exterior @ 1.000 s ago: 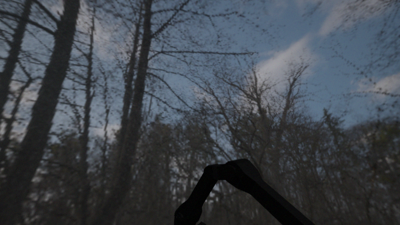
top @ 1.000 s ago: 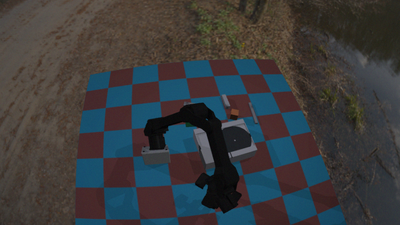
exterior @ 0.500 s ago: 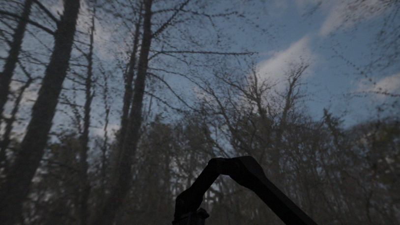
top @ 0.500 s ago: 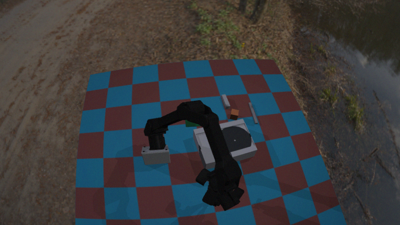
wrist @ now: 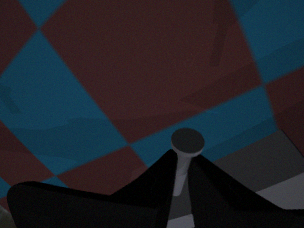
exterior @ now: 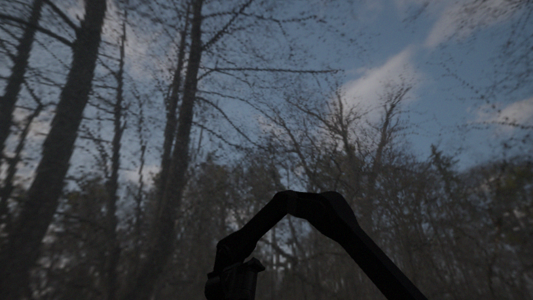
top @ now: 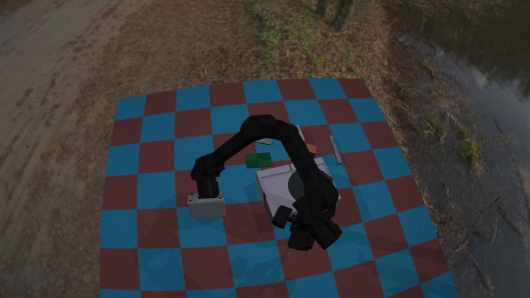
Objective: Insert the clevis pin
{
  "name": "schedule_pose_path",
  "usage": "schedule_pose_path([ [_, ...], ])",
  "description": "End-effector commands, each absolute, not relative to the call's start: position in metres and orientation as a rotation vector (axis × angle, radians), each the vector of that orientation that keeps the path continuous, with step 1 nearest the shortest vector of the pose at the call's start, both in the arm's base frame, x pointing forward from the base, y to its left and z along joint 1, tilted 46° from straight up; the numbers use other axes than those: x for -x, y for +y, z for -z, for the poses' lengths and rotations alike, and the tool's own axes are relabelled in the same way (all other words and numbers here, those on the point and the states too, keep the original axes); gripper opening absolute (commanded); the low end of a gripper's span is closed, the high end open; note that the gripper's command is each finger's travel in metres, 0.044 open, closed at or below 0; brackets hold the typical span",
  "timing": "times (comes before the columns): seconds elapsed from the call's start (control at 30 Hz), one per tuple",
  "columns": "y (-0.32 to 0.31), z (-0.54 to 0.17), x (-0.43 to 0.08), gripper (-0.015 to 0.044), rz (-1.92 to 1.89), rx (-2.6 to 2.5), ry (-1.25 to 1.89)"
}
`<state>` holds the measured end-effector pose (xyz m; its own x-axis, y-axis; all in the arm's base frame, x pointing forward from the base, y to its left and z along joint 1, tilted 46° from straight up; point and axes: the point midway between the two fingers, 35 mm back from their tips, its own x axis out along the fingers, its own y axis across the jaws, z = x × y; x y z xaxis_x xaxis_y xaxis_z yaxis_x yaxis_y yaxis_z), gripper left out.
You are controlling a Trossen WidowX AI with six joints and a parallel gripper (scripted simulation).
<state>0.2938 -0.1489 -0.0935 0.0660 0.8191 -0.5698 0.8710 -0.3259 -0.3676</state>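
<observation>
The clevis pin (wrist: 183, 165) is clamped between the fingers of the gripper (wrist: 182, 157). Its round, flat head sits above the fingertips in the wrist view, and the shank extends between and beyond them. In that view, the edge of the tray (top: 276, 190) (wrist: 285, 192) appears beyond the fingers; the pin is outside the disc's hole. The tray rests on the checkered worktop (top: 155, 226) (wrist: 150, 65). The disc (top: 296, 185) lies inside the tray rim, partly covered by the arm (top: 300, 151) (exterior: 316, 209). The disc's hole is hidden in the top view. A green block (top: 258, 160) lies near the tray. An orange block (top: 311, 149) and a slim grey bar (top: 335, 149) are located on the worktop near the disc's end of the tray. The arm base (top: 207, 209) stands on the worktop, apart from the tray.
</observation>
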Motion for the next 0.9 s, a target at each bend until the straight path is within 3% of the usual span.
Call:
schedule_pose_path([
  [0.0,-0.134,0.077,-0.303,0.0000,1.065,-2.158,1.803],
  [0.87,-0.017,-0.046,-0.352,0.0000,0.798,-1.726,1.832],
])
